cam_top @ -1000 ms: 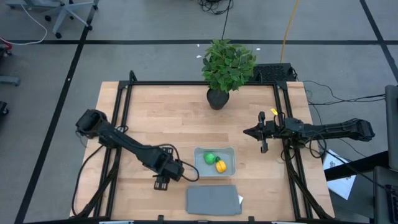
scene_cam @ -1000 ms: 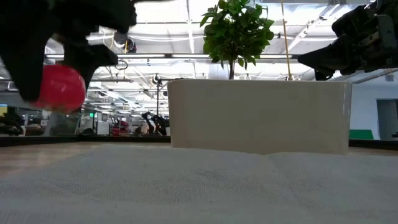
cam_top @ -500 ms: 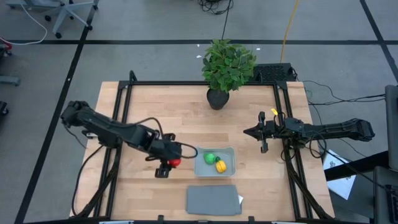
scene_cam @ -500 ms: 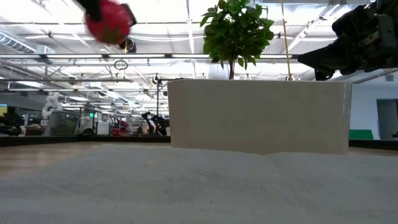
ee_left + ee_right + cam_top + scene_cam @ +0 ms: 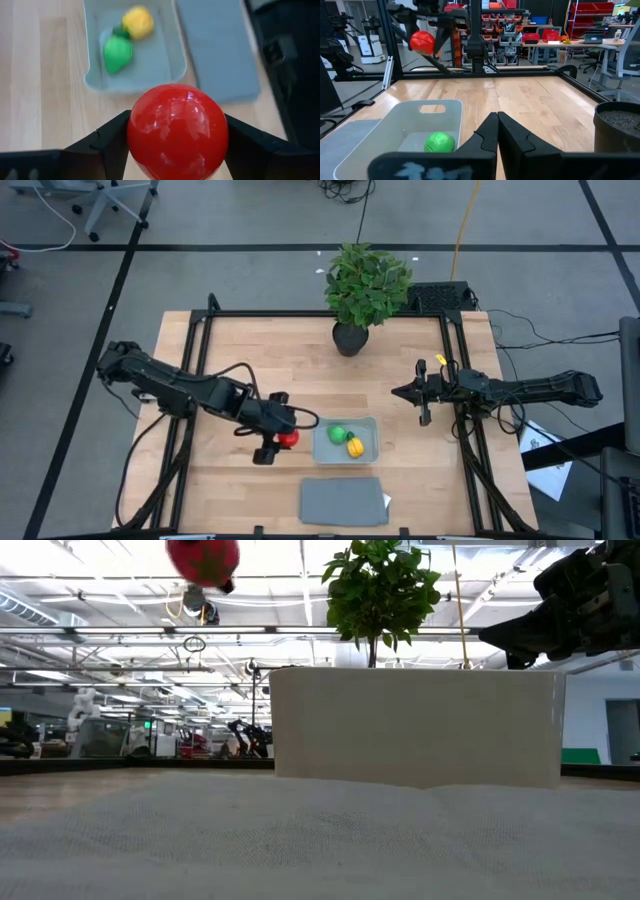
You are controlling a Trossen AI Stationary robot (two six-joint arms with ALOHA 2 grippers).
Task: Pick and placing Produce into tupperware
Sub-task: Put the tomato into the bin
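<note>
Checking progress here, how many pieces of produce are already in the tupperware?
2: the green fruit and the yellow one lie in the tupperware; the red fruit is held in the left gripper.

Light wooden table (image 5: 250, 370), grey-blue tub (image 5: 367, 450), flat grey lid (image 5: 343, 502), potted plant (image 5: 366, 288) on it

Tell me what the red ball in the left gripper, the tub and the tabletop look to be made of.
Red ball, held in the left gripper: probably hard glossy plastic, as it shows sharp white highlights. Tub: likely matte, slightly translucent grey-blue plastic with moulded rounded corners. Tabletop: light wood planks, with visible grain and seams. The right gripper waits off to the side.
</note>
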